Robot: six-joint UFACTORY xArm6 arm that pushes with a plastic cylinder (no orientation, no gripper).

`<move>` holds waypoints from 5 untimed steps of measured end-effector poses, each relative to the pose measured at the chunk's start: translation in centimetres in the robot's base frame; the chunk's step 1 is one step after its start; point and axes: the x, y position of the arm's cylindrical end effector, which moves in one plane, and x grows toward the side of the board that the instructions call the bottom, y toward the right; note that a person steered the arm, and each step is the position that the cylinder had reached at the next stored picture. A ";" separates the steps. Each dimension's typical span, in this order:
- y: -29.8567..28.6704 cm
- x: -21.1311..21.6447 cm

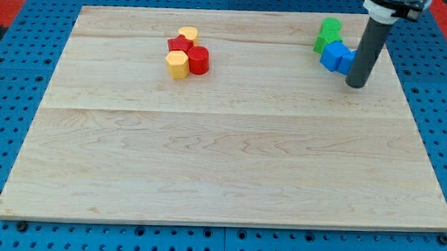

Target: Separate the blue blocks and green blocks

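My tip (355, 84) rests on the board at the view's upper right, just right of and below the blue blocks. Two blue blocks (336, 57) sit pressed together, their shapes hard to make out. A green round block (330, 27) and a second green block (321, 44) lie directly above and left of the blue ones, touching them. The rod hides the right edge of the blue pair.
A cluster at the view's upper middle holds a yellow block (187, 33), a red star-like block (180, 45), a red cylinder (199, 60) and a yellow hexagonal block (177, 64). The wooden board (222, 163) lies on a blue pegboard.
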 end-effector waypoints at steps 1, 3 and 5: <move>6.2 0.0; -0.1 -5.4; -1.9 -7.9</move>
